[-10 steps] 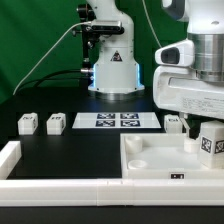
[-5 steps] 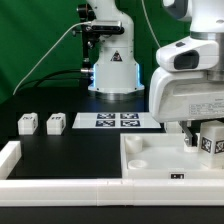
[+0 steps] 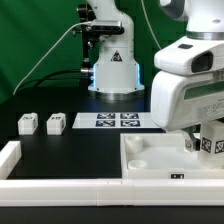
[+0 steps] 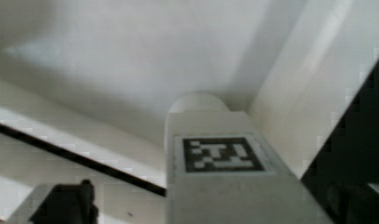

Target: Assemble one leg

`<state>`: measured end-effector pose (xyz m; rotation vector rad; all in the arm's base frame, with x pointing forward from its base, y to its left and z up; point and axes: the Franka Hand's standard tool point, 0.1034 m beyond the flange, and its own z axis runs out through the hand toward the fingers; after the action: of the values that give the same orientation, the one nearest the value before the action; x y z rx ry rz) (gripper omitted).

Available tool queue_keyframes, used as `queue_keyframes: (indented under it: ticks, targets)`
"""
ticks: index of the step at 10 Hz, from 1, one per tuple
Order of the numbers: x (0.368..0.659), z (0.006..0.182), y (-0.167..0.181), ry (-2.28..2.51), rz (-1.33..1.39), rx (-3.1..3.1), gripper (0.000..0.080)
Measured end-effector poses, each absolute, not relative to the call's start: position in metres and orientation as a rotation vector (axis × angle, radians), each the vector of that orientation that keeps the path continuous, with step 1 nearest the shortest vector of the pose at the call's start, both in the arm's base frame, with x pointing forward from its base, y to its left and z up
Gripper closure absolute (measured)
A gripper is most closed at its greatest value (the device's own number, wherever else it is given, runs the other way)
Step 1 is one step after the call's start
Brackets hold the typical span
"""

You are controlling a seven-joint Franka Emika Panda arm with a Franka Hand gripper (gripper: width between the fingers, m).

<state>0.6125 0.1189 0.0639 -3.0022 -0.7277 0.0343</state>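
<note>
Leg [image 4: 223, 160] — black-and-white tag, no readable writing

Smooth white plastic leg [image 4: 218, 150], matt finish

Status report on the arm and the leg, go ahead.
Gripper low over tabletop piece, jaws open. Leg upright beneath the wrist. Two spare legs untouched. Nothing blocking.

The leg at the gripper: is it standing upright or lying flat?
Upright: the leg stands on end over the tabletop piece, tag facing sideways.
</note>
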Motion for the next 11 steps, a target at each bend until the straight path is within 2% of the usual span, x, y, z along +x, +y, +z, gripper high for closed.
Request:
queue_keyframes:
  ticks: [3, 5, 10, 11]
  targets:
    - [0.6125, 0.0640, 0.1187, -0.722, 0.034, -3.004, 0.0187]
    - [0.6126, 0.0640, 0.1186, -0.721, 0.034, -3.004, 0.0509]
    - [0.6125, 0.0639, 0.1187, -0.661, 0.036, -3.017, 0.0509]
    - [0.6125, 0.0639, 0.1190, -0.498, 0.040, -3.046, 0.0509]
